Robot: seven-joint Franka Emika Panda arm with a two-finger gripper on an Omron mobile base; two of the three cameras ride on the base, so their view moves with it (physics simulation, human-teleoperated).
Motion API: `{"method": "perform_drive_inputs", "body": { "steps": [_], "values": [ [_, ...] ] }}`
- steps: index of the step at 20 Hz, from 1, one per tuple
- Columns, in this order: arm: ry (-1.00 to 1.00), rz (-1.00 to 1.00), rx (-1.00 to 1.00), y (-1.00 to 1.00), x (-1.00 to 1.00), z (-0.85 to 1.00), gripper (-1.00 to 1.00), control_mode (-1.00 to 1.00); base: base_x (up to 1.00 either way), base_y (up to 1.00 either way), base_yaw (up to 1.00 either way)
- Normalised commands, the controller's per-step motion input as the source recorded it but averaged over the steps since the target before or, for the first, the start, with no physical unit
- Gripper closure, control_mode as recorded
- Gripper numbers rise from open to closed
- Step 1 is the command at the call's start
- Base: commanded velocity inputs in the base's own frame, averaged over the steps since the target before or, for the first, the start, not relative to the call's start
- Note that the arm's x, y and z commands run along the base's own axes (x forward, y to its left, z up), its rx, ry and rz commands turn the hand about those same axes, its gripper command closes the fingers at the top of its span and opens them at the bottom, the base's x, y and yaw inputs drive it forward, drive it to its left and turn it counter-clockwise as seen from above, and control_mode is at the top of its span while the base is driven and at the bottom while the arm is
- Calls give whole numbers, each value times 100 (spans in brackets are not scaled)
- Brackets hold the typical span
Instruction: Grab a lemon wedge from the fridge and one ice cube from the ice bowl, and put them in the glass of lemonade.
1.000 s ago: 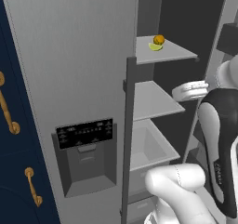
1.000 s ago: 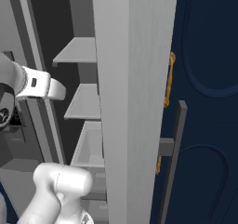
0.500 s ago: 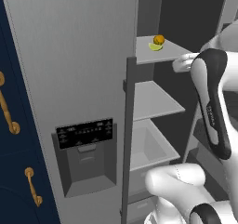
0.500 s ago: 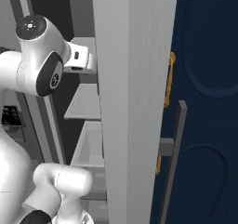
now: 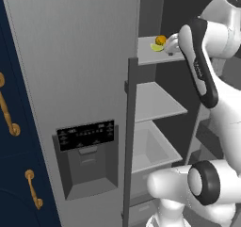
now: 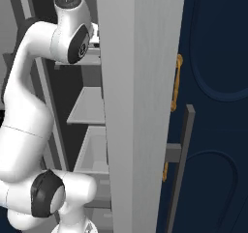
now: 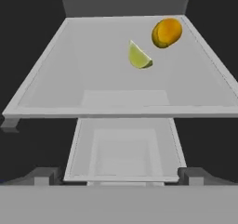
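Tool jaws stand wide and hold nothing, now raised to the level of the fridge's (image 5: pixel 70 56) top shelf (image 7: pixel 56 79), where a second ago the arm hung lower beside the middle shelf. That lift puts the reach for the fruit within range. Farther in, the lemon wedge (image 7: pixel 138 56) lies mid-shelf, just beside an orange fruit (image 7: pixel 166 32) toward the back.
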Motion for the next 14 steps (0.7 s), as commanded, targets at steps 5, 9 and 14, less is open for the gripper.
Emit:
{"method": "perform_drive_inputs", "body": {
  "steps": [5, 9, 14],
  "values": [
    [10, 0, 0, 13, 100, -8, -100, -100, 0, 0, 0],
    [11, 0, 0, 12, 100, -51, -100, -100, 0, 0, 0],
    [1, 0, 0, 1, 93, -22, -100, -100, 0, 0, 0]
  ]
}}
